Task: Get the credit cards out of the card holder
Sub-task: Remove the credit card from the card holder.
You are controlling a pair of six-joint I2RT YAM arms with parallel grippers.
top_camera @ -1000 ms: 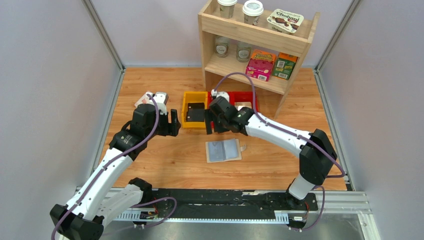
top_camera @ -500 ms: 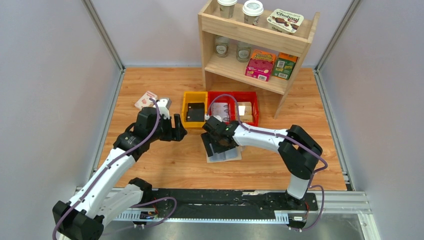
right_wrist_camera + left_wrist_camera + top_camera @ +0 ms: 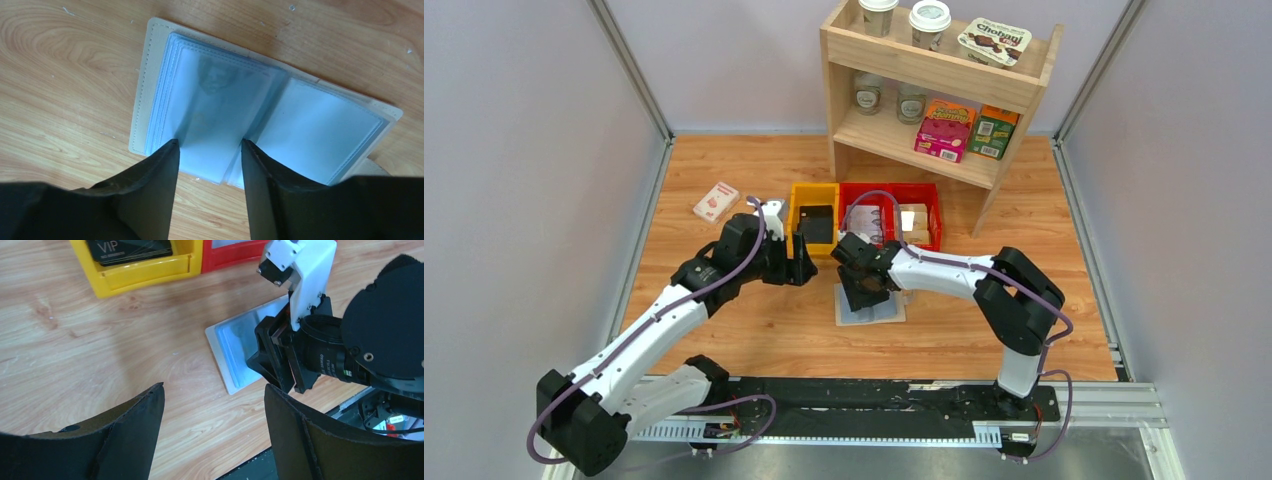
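Right gripper (image 3: 209, 145) stands over the card holder (image 3: 265, 107) with its jaws parted. The two dark fingertips come down on the near edge of the holder's left-hand page, and one blue-grey sleeve lies between them. They are still closing, and whether the tips press the sleeve or only hang just above it I cannot tell.

The card holder lies spread open and flat on the table (image 3: 754, 330), lining up, with its cream edge showing round the left side. A credit card (image 3: 215, 92) with a faint dark print shows through the left sleeve, inside its pocket. The right-hand page is pale and I cannot make out what it holds.

To the left of the holder, the left gripper (image 3: 214, 390) hangs above bare wood with its jaws wide apart and nothing between them. It points towards the holder and the right arm's wrist.

Behind the holder, a yellow bin (image 3: 150, 272) holding a black VIP card (image 3: 129, 247) sits side by side with a red bin (image 3: 894, 186). A small white-and-red box (image 3: 716, 201) lies well apart at the far left. A wooden shelf (image 3: 934, 70) with cups and packets stands at the back.
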